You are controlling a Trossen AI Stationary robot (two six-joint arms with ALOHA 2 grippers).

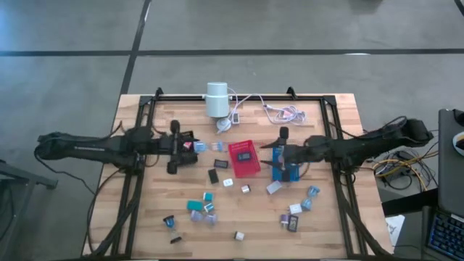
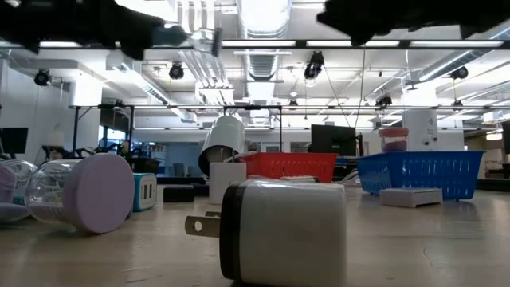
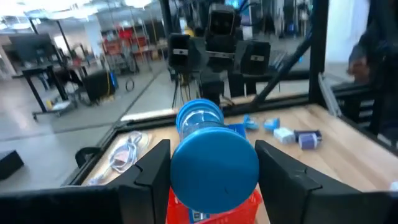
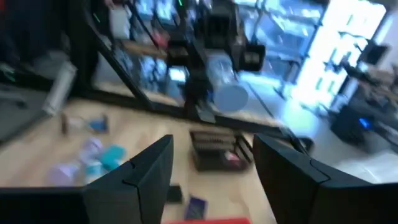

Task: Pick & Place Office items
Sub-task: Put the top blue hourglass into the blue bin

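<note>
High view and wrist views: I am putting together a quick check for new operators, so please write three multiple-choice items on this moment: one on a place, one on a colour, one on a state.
1. In the high view, where does the red tray lie relative to the blue tray?
A. On the picture's right of it
B. On the picture's left of it
C. Stacked on top of it

2. What colour is the round cap of the piece between the fingers of the left tool?
A. Blue
B. Pink
C. Black

3. How is the right tool?
A. Shut on a clip
B. Shut on a cable
C. Open, with nothing between its fingers

Key: 1 B, the red tray sits nearer the table's middle, beside the blue one. 2 A, the left wrist view shows a blue cap. 3 C, the right wrist view shows nothing held between the spread fingers.
</note>
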